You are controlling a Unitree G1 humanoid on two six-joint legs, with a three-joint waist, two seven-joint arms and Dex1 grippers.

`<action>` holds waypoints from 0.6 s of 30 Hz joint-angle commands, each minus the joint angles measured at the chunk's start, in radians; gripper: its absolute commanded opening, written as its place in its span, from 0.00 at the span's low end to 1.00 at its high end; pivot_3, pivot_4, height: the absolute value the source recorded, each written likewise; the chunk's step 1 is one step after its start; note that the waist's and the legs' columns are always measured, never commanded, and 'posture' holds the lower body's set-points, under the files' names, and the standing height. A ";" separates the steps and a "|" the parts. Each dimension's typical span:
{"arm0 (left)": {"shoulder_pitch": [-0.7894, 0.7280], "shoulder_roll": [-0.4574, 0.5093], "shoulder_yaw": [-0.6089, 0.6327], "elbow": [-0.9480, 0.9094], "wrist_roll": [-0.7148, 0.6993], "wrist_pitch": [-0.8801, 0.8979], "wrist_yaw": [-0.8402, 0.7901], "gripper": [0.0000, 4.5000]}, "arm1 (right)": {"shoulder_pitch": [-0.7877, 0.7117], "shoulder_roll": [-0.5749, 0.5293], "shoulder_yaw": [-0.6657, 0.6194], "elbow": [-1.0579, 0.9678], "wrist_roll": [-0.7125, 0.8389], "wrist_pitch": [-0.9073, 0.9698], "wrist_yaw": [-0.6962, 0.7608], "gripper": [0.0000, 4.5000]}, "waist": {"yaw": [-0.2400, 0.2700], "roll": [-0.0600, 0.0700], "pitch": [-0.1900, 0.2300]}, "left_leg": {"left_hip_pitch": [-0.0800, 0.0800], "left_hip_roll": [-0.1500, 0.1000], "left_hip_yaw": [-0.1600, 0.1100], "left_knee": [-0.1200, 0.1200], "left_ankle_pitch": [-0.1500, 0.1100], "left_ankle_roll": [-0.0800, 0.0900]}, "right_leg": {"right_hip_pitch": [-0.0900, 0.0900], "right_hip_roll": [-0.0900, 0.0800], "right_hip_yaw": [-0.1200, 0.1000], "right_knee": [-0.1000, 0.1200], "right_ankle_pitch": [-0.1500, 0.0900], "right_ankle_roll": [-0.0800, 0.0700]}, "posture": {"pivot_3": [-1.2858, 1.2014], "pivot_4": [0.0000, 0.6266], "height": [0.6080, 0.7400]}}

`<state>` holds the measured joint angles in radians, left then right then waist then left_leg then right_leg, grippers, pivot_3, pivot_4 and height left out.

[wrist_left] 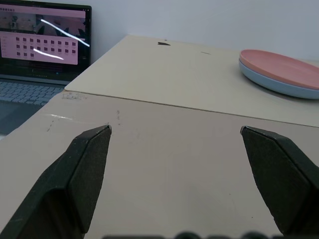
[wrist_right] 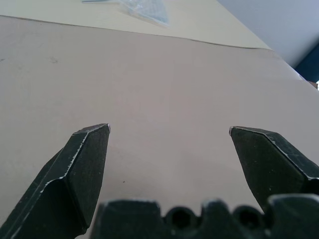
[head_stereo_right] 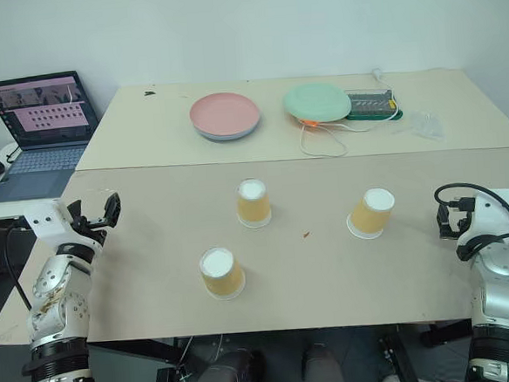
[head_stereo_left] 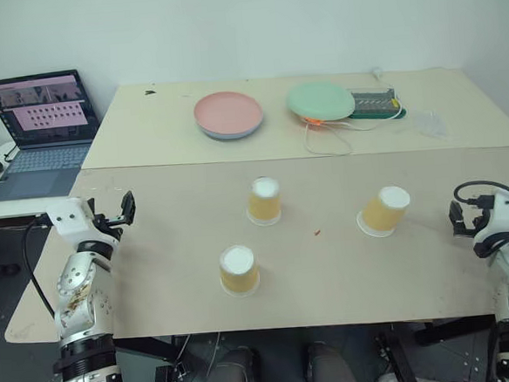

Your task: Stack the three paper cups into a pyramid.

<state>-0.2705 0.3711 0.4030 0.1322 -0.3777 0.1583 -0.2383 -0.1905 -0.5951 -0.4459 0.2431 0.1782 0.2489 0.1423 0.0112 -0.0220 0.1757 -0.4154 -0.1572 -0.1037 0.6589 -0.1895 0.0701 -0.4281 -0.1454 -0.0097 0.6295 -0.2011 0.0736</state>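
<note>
Three paper cups stand upside down on the tan table (head_stereo_left: 162,250), white bases up and apart from one another: one in the middle (head_stereo_left: 264,201), one nearer the front edge (head_stereo_left: 240,271), and one to the right (head_stereo_left: 384,211). My left gripper (head_stereo_left: 118,213) hovers at the table's left edge, well left of the cups, open and holding nothing. In the left wrist view its fingers (wrist_left: 87,164) stand wide over bare table. My right gripper (head_stereo_left: 464,216) is at the right edge, just right of the right cup, open with nothing in it. Its fingers (wrist_right: 82,164) frame bare tabletop.
A pink plate (head_stereo_left: 228,114) and a green plate (head_stereo_left: 320,101) lie at the back of the table, with a white cable (head_stereo_left: 329,138) and a dark tray (head_stereo_left: 378,104) beside the green one. A clear plastic bag (head_stereo_left: 431,124) lies back right. An open laptop (head_stereo_left: 40,127) sits on a side table at left.
</note>
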 commanded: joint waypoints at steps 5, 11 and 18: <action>0.004 0.087 -0.007 -0.082 -0.057 0.033 -0.155 0.98 | -0.035 -0.064 -0.116 0.004 0.064 0.010 0.010 1.00 | 0.000 0.001 0.000 | 0.000 0.000 0.000 0.000 0.000 0.000 | 0.000 0.000 0.000 0.000 0.000 0.000 | 0.52 0.24 0.81; 0.057 0.293 -0.026 -0.298 -0.202 0.240 -0.402 0.98 | -0.062 -0.222 -0.114 -0.226 0.306 0.154 0.362 1.00 | -0.013 0.006 0.003 | -0.005 0.000 0.000 0.000 0.000 0.000 | -0.006 0.000 0.000 0.000 0.000 0.000 | 0.52 0.24 0.81; 0.170 0.478 -0.010 -0.503 -0.378 0.441 -0.609 0.98 | -0.005 -0.409 -0.077 -0.563 0.635 0.366 0.792 1.00 | -0.022 0.008 0.004 | -0.008 0.004 0.000 -0.001 0.000 0.000 | -0.009 0.002 0.000 0.000 -0.001 -0.001 | 0.52 0.24 0.81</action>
<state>-0.1116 0.8130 0.3749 -0.2965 -0.7092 0.5677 -0.8023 -0.2026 -0.9609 -0.5186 -0.2109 0.7124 0.5779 0.8228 -0.0113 -0.0140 0.1795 -0.4242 -0.1535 -0.1035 0.6578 -0.1898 0.0705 -0.4374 -0.1441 -0.0098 0.6291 -0.2021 0.0724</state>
